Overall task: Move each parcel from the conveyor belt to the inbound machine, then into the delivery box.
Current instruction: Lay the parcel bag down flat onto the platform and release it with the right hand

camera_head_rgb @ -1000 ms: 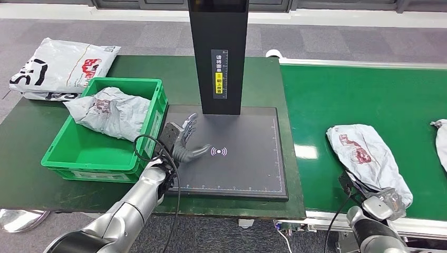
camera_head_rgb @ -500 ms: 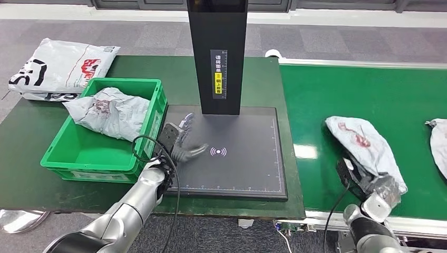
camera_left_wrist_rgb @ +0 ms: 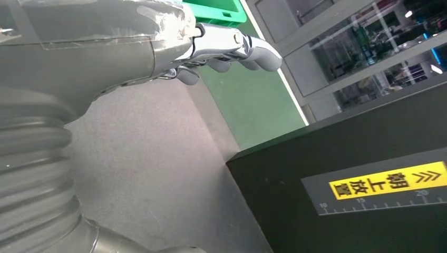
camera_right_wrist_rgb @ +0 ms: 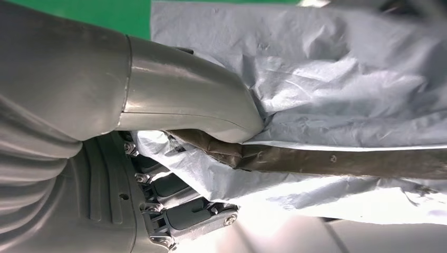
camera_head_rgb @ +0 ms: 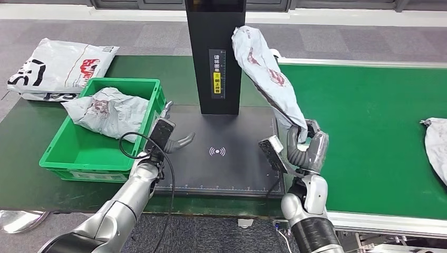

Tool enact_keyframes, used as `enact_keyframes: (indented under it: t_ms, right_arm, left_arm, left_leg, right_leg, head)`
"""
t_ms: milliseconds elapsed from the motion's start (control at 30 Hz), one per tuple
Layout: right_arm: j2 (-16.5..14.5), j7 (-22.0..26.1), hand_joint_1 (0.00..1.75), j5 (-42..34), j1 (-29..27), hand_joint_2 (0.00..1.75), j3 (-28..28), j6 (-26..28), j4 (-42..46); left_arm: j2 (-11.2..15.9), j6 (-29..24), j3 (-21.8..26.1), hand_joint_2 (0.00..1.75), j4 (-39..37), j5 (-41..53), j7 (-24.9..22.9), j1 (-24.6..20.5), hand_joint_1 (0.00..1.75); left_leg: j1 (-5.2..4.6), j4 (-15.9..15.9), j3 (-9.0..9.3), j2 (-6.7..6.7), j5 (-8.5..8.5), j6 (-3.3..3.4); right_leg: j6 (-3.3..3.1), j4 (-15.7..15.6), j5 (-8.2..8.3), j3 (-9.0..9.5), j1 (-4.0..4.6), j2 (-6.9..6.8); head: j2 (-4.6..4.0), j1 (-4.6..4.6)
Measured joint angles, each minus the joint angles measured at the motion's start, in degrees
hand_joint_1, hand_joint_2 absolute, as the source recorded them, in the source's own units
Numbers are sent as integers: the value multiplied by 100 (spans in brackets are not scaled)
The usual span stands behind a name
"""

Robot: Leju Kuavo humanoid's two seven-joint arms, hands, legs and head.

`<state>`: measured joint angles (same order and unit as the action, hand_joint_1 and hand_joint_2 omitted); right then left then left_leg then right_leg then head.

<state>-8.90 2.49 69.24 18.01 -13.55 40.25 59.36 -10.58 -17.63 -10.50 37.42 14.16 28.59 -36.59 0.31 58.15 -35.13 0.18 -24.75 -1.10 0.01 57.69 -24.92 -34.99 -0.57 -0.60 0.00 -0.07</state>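
Beside the inbound machine [camera_head_rgb: 226, 153], on its right, runs the green conveyor belt [camera_head_rgb: 369, 132], with a further grey parcel [camera_head_rgb: 436, 145] lying at its far right end. The machine itself comprises a flat black scan plate and a black upright column [camera_head_rgb: 215, 55] rising from the plate's rear edge. To the machine's left, touching the plate's edge, stands the green delivery box [camera_head_rgb: 79, 150], holding one crumpled grey parcel [camera_head_rgb: 108, 110]. Beyond the box, further from the machine, a large white bag [camera_head_rgb: 58, 66] lies on the dark table. Over the plate's right edge, the right hand [camera_head_rgb: 305, 145] grips the lower end of a long grey held parcel [camera_head_rgb: 266, 74], which stands raised and tilts toward the column. At the plate's left edge, the left hand [camera_head_rgb: 174, 138] hovers with fingers apart, holding nothing.
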Motion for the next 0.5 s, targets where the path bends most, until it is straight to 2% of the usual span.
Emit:
enact_keyframes:
  t_ms: [200, 233, 367, 500]
  right_arm:
    - [0, -68, 175, -50, -7, 175, -378, -188, 55]
    - [0, -63, 175, -175, -2, 175, -431, -429, 43]
    - [0, -110, 175, -811, 3, 175, -725, -1996, -117]
    - [2, -262, 175, -911, 7, 175, -975, -2528, -308]
  left_arm:
    - [22, -40, 1, 175, 57, 26, 40, 27, 0]
    - [26, -46, 1, 175, 61, 29, 46, 29, 0]
    - [36, -21, 1, 175, 75, 35, 50, 30, 0]
    - [54, 8, 1, 175, 76, 34, 34, 29, 0]
  left_leg:
    - [0, 1, -1, -4, 1, 1]
    - [0, 1, 0, -3, 1, 1]
    - [0, 1, 0, -4, 1, 1]
    - [0, 1, -1, -5, 1, 1]
  right_leg:
    - [1, 0, 1, 2, 0, -3]
    - [0, 0, 1, 3, 1, -3]
    - [0, 0, 0, 2, 2, -3]
    - [0, 0, 0, 2, 2, -4]
  head:
    - [0, 0]
    - [0, 0]
    - [0, 0]
    - [0, 0]
